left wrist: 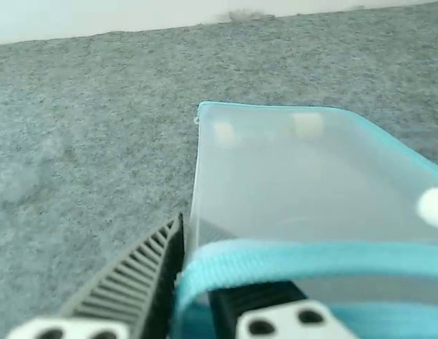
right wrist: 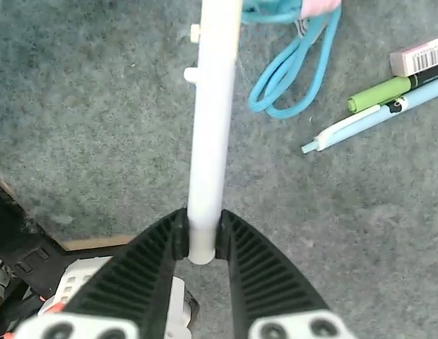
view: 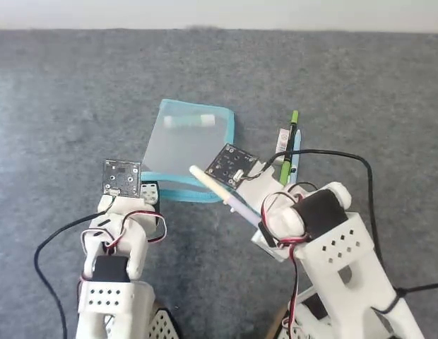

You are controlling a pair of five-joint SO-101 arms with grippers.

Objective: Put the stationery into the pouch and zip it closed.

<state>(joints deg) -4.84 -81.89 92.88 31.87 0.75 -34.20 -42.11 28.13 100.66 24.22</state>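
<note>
A translucent pouch [view: 185, 152] with teal edging lies flat mid-table, a small white item [view: 189, 121] inside it near its far end. My left gripper [view: 149, 191] is at the pouch's near left corner, shut on the teal edge band [left wrist: 289, 258]; one of its fingers [left wrist: 138, 282] shows beside the band. My right gripper [right wrist: 203, 236] is shut on a white pen [right wrist: 213, 120]. In the high view the pen [view: 217, 188] slants with its tip over the pouch's near edge. The pouch [left wrist: 297, 176] stretches away from the left wrist camera.
A green pen [view: 289, 145], a light blue pen [view: 297, 154] and a small barcoded eraser [view: 282, 139] lie side by side right of the pouch. A teal cord loop [right wrist: 293, 70] lies near the pens. Grey carpet-like surface lies all around.
</note>
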